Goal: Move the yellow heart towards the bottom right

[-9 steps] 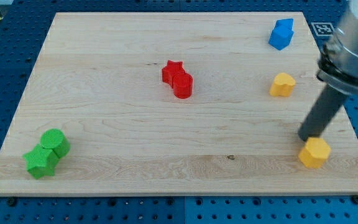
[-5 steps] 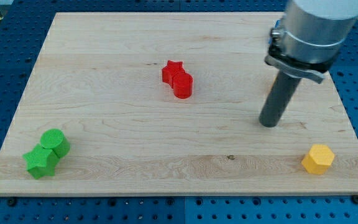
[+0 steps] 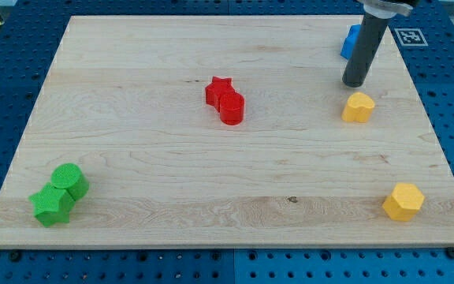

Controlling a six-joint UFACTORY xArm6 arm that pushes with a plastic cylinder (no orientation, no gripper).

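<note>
Pale wooden board [image 3: 172,181] carries 2 red, 2 green, 2 yellow, 2 blue blocks.

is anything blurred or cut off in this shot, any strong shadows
Camera view: evenly lit and sharp, with only soft shadows under the blocks; my tip sits just above the yellow heart, the rod running out of the view's top and partly hiding the blue blocks.

Our rod [image 3: 362,47] covered most of the blue blocks [image 3: 350,43], so their shapes stayed unclear. The view's top edge cut off the rod's upper part.
</note>
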